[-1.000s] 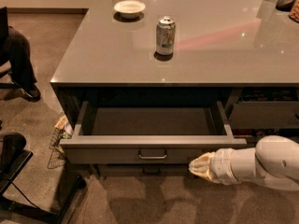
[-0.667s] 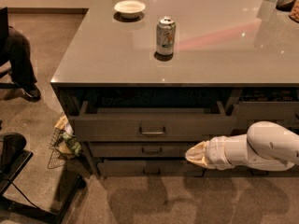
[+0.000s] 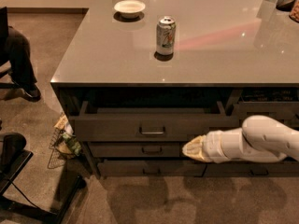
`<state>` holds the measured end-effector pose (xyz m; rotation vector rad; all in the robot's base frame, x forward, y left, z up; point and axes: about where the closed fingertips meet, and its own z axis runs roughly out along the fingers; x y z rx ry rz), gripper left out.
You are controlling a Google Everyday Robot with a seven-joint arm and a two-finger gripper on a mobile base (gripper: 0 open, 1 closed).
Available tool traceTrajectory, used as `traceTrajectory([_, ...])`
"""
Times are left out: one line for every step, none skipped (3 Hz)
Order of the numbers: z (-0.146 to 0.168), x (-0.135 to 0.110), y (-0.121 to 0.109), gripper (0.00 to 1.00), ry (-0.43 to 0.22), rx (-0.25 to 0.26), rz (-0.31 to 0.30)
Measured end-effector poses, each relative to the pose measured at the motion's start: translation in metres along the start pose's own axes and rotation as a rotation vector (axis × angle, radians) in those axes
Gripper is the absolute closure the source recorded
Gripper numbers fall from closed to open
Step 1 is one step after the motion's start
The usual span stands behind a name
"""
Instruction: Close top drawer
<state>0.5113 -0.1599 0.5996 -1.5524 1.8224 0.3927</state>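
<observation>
The top drawer (image 3: 117, 125) is a wide dark-grey drawer under the counter, with a small metal handle (image 3: 152, 130) at its centre. It stands about half open, its front well out from the cabinet, with a narrow strip of its inside showing above the front. My gripper (image 3: 189, 149) is at the tip of the white arm coming in from the right. It sits just below the drawer front's right part, in front of the second drawer (image 3: 135, 149).
On the counter (image 3: 107, 55) stand a soda can (image 3: 165, 35) and a white bowl (image 3: 129, 7). A third drawer (image 3: 149, 168) lies below. A wire basket (image 3: 63, 141) sits on the floor at the cabinet's left. A seated person's leg (image 3: 18, 59) and a dark chair base (image 3: 14, 167) are at the left.
The top drawer went from wide open to about half open. My gripper moved back toward the cabinet with it and ended slightly lower, below the drawer front.
</observation>
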Motion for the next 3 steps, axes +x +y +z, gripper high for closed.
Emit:
traceTrajectory([0.022, 0.004, -0.042, 1.00, -0.033, -0.017, -0.027])
traceTrajectory([0.026, 0.016, -0.093, 1.00, -0.047, 0.016, -0.028])
traceTrajectory([0.016, 0.010, -0.117, 1.00, -0.052, 0.058, -0.047])
